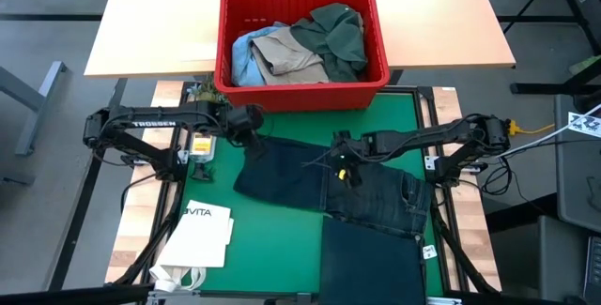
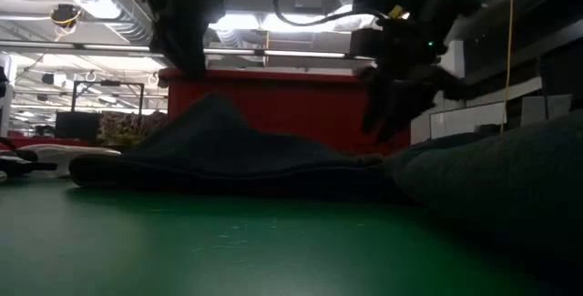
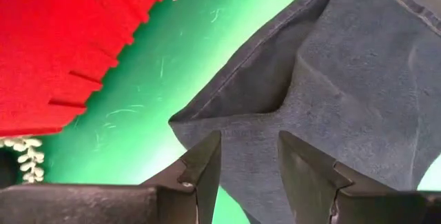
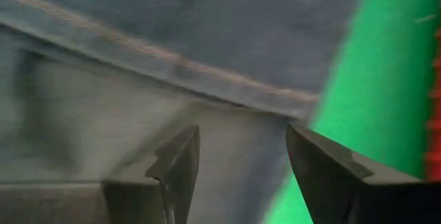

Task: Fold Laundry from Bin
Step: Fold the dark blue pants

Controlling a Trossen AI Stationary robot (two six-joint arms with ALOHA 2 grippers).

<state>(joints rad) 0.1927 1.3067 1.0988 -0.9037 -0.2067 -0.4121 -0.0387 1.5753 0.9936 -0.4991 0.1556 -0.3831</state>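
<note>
Dark navy denim trousers point(image 1: 362, 206) spread on green mat point(image 1: 272, 239) before red ribbed plastic bin point(image 1: 302, 94) of garments; left gripper point(image 3: 249, 169) and right gripper point(image 4: 241, 165) parted above fabric, holding nothing.

A white paper bag printed "VITA" point(image 1: 199, 239) lies flat on the green mat point(image 1: 282, 239) near its left edge. Beyond the mat's far edge stretches a pale wooden tabletop point(image 1: 160, 23).
</note>
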